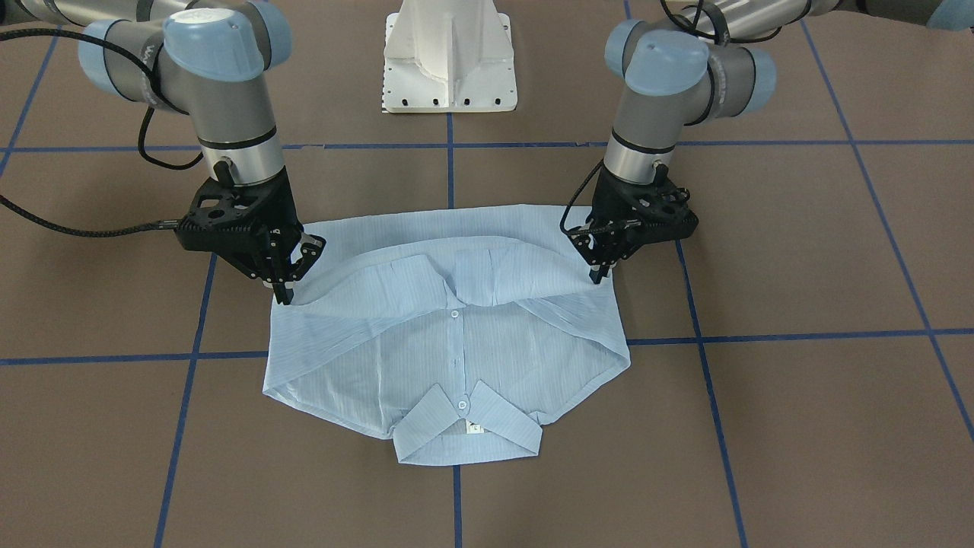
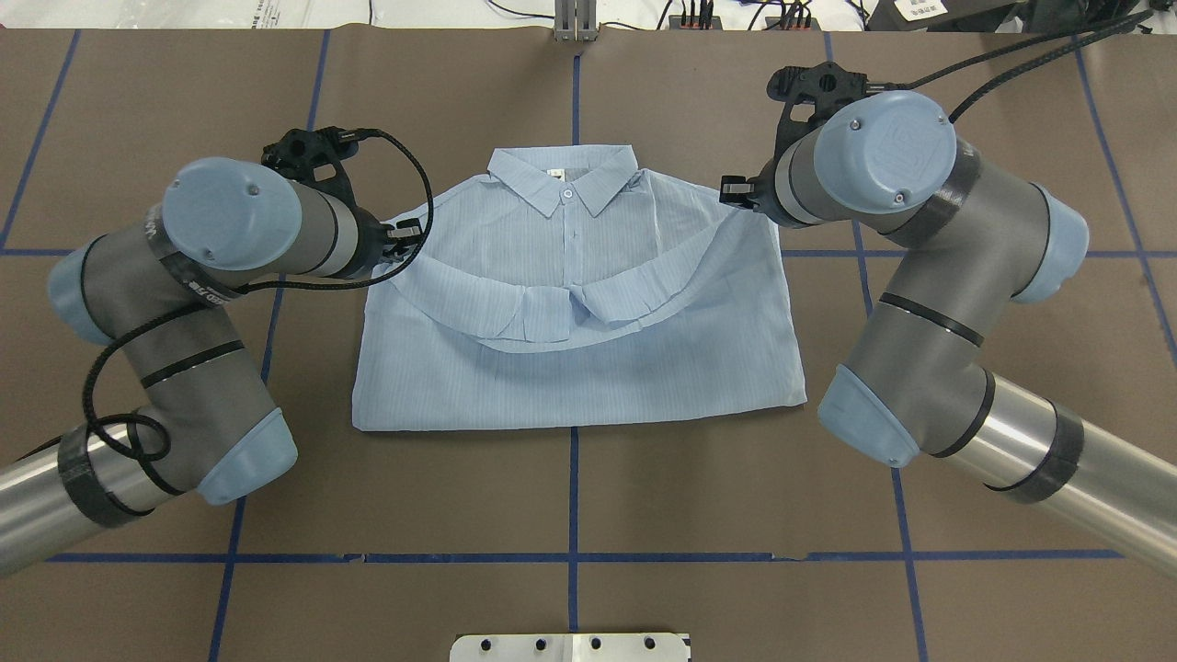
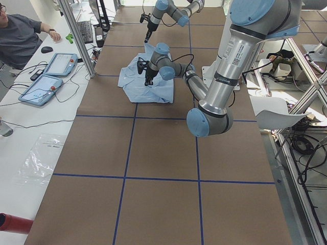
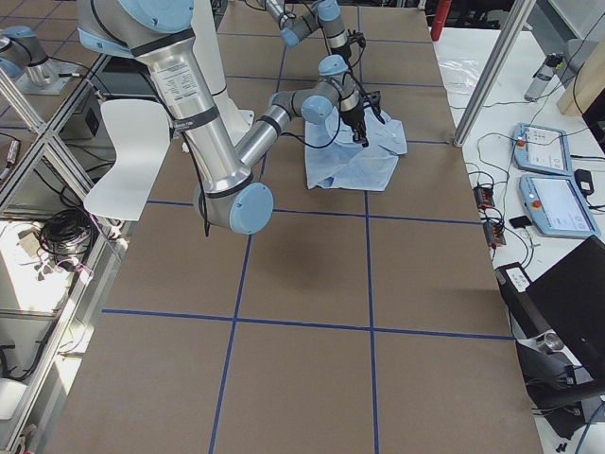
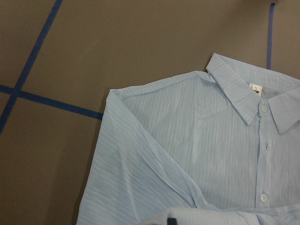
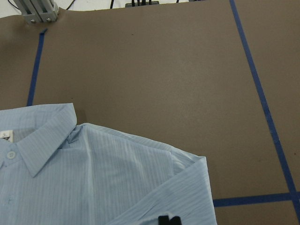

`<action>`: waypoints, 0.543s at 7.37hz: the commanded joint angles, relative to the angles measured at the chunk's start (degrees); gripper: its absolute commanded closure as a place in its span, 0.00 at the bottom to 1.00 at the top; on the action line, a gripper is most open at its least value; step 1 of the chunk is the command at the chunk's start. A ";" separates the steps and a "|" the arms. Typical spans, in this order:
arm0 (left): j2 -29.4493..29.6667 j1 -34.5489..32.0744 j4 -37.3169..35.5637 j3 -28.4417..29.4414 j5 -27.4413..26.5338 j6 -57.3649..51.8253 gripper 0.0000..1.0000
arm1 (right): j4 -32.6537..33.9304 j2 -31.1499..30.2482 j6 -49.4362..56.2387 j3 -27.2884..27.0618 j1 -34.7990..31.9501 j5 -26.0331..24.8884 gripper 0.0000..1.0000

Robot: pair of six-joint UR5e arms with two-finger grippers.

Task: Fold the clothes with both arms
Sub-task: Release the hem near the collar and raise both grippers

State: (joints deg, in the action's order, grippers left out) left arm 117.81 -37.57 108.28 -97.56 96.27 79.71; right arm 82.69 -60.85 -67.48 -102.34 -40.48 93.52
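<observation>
Left jaws clamp shirt point(image 1: 502, 358) fold | right jaws same | left arm point(image 1: 647, 114), right arm point(image 1: 228, 114) point down

Wrist cameras look down closely past the left gripper point(image 1: 599, 274) and right gripper point(image 1: 285, 293); overhead and front views oppose, sharing the shirt point(image 2: 579, 359) between them.

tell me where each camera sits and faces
Front-facing: across the brown table, facing the robot, down on the light blue, finely striped button-up shirt; left gripper at its right, right gripper at its left.
Overhead: behind the robot, looking forward; left arm, right arm show.
Exterior left: table's end; left arm nearest.
Exterior right: opposite end; right arm nearest.
Left wrist: down on one shoulder; black fingertip at bottom.
Right wrist: the other shoulder; both wrists share the collar.
</observation>
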 commanded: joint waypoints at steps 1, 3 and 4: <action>2.76 -0.83 5.08 9.29 -1.42 -2.88 1.00 | -2.44 -0.06 1.12 3.80 -0.73 -0.09 1.00; 2.77 -2.58 6.33 10.02 -1.34 -6.04 1.00 | -2.44 -0.14 2.96 4.16 -1.70 -0.01 1.00; 2.86 -3.29 6.33 10.02 -1.08 -6.15 1.00 | -2.44 -0.41 3.14 4.34 -2.14 -0.01 1.00</action>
State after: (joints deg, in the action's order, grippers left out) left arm 120.54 -39.95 114.32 -87.84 95.01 74.47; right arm 80.28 -61.03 -64.98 -98.27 -42.07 93.51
